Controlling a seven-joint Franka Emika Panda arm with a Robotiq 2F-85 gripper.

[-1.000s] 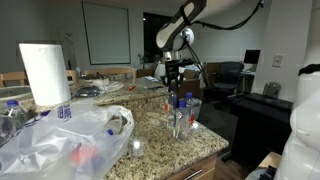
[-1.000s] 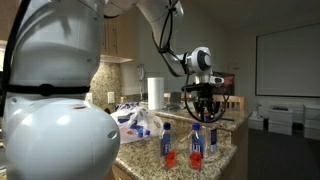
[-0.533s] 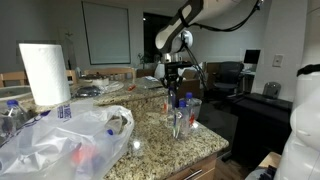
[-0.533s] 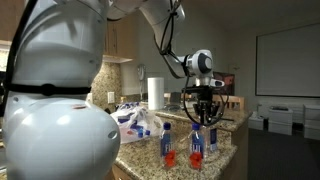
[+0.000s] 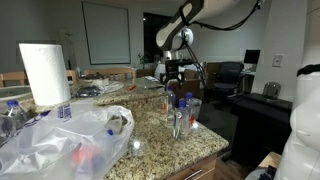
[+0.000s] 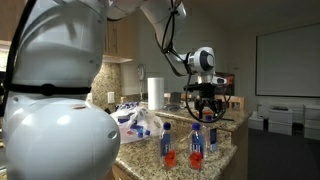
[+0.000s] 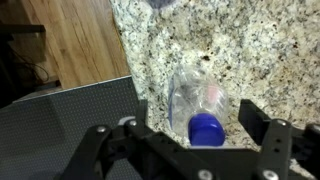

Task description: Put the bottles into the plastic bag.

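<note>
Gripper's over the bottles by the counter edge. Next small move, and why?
Probably lower the gripper straight down, then close on the bottle. In the wrist view the jaws stand open on either side of its blue cap, not touching it, and the bottle stands on the granite counter near the edge. In an exterior view the gripper hangs just above the bottles, holding none.

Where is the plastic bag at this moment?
In an exterior view the plastic bag lies crumpled on the granite counter at the picture's lower left, just below the paper-towel roll, with the standing bottles further right.
</note>
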